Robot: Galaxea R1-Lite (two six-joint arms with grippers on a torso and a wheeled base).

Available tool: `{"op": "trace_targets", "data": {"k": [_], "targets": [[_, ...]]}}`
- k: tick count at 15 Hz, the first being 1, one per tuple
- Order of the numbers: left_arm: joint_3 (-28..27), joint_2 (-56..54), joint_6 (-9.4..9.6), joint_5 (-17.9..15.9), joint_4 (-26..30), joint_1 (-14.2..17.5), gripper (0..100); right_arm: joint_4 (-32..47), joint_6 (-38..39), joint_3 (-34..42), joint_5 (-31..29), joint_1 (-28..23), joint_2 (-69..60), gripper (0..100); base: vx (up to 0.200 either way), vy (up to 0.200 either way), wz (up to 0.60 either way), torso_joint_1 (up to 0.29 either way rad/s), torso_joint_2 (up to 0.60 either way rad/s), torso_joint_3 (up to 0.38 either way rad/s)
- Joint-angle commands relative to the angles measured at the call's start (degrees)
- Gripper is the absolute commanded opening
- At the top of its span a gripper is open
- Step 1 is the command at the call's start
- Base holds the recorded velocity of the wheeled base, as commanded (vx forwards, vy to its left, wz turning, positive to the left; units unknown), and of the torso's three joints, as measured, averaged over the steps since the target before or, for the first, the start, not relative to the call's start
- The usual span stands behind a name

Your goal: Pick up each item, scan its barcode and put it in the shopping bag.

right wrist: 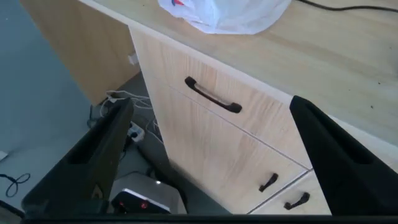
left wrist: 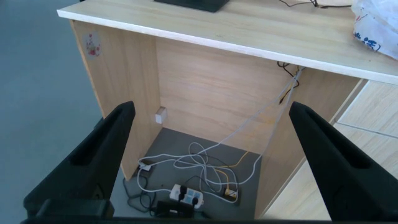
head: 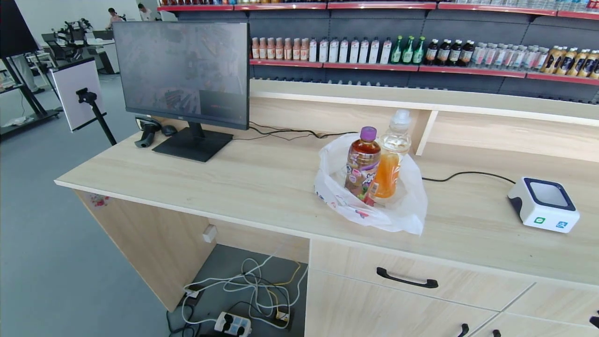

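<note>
Head view: white plastic bag [head: 402, 206] sits open-mouthed mid-counter [head: 234, 182].
Bottles: a purple-capped tea bottle [head: 362, 161] and an orange drink bottle [head: 390, 159] stand upright inside the bag, touching each other.
Scanner [head: 543, 204]: on the counter, well apart from the bag, to the robot's right.
Left gripper [left wrist: 211, 106]: fingers [left wrist: 93, 162] spread wide, empty, low before the gap under the counter, where cables [left wrist: 205, 158] lie.
Right gripper [right wrist: 211, 99]: fingers spread wide, empty, before the drawer [right wrist: 249, 143] below the bag.
</note>
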Motion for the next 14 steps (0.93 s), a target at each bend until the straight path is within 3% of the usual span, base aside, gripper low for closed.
{"op": "trace_targets", "data": {"k": [1, 4, 7, 9, 14], "targets": [[0.0, 0.0, 0.10, 0.0, -0.2, 0.0, 100, 10.2, -1.3, 0.8, -0.2, -0.8, -18.4, 100, 0.000, 0.000, 0.00, 0.000, 0.00, 0.000], [0.0, 0.0, 0.19, 0.0, -0.2, 0.1, 100, 10.6, -0.7, 1.4, -0.3, -1.3, -18.3, 100, 0.000, 0.000, 0.00, 0.000, 0.00, 0.000], [0.0, 0.0, 0.36, 0.0, -0.2, 0.0, 100, 10.7, -0.3, 1.4, 1.9, -15.1, -20.0, 100, 0.000, 0.000, 0.00, 0.000, 0.00, 0.000], [0.0, 0.0, 0.36, 0.0, -0.2, 0.0, 100, 10.5, -2.7, 1.5, 5.0, -13.5, -23.7, 100, 0.000, 0.000, 0.00, 0.000, 0.00, 0.000], [0.0, 0.0, -0.43, 0.1, -0.3, 0.0, 100, 10.3, 1.7, 1.6, 1.7, -13.6, -23.7, 100, 0.000, 0.000, 0.00, 0.000, 0.00, 0.000]]}}
